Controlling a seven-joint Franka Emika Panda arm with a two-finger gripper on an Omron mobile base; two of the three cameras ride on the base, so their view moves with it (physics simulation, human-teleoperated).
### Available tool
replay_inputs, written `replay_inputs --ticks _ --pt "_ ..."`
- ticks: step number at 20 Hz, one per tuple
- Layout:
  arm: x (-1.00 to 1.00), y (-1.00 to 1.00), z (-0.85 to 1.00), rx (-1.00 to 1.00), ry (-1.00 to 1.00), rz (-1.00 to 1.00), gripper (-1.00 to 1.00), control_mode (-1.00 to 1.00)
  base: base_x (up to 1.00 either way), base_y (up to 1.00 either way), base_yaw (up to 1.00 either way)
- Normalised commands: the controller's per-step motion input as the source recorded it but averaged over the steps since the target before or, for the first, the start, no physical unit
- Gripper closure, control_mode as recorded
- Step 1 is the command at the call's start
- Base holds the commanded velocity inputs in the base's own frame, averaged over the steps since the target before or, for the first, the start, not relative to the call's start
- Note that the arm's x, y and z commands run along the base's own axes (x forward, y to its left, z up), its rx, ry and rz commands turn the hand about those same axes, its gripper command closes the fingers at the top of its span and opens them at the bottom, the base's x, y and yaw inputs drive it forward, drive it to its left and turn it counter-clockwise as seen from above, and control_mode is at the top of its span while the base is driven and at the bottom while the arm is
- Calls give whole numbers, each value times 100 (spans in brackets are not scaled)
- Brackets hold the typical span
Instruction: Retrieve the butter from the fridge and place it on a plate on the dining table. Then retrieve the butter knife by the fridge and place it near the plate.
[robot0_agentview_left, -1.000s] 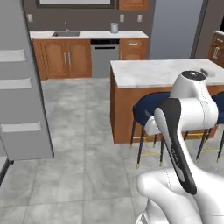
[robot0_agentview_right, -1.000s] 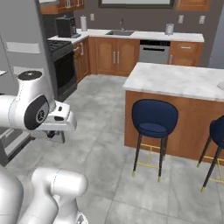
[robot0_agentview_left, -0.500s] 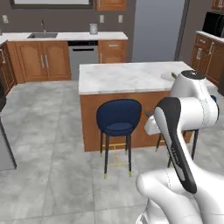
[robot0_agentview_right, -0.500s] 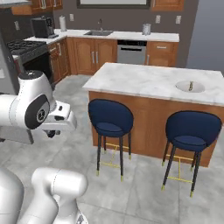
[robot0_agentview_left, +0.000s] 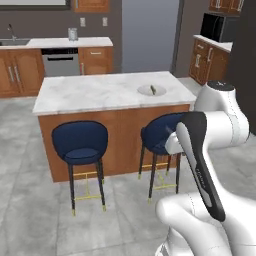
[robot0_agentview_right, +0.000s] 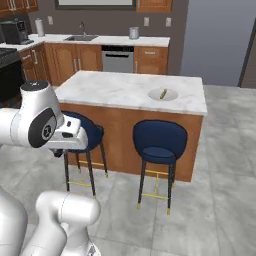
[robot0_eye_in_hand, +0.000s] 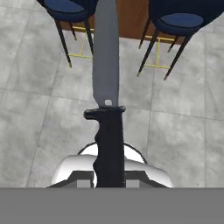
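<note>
Change since earlier: the whole scene has swung across both base views, so the base has turned; the fridge has slid out of the left base view, and the dining table now sits square ahead with both stools in front of it. The arm's pose looks the same as before.

Left base view, dining table (robot0_agentview_left: 95, 92): white veined top on brown wood sides, two blue stools (robot0_agentview_left: 80, 145) tucked along its near side.
Left base view, plate (robot0_agentview_left: 152, 90): pale round dish near the table's right end, back from the near edge.
Left base view, butter (robot0_agentview_left: 153, 90): small olive stick lying on the plate.
Left base view, arm: white links fold up from the lower right.

Right base view, table top (robot0_agentview_right: 120, 90): plate (robot0_agentview_right: 163, 94) toward the right end, butter (robot0_agentview_right: 163, 93) resting on it.
Right base view, far wall: counter with a sink (robot0_agentview_right: 81, 38).

Hand view, gripper (robot0_eye_in_hand: 109, 178): fingers drawn together, clamped on the black handle.
Hand view, butter knife (robot0_eye_in_hand: 106, 92): grey blade points away from the hand, over grey floor tiles, tip toward the stool legs.
Hand view, knife contact: only the fingers touch it; it hangs well clear of the floor.
</note>
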Motion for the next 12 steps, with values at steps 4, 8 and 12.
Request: replay_inputs --ticks 4,8,12 --pt "0 0 0 0 0 0 100 100 27 -100 -21" --pt "0 0 0 0 0 0 100 100 36 -100 -17" --pt "0 0 0 0 0 0 100 100 45 -89 -12"
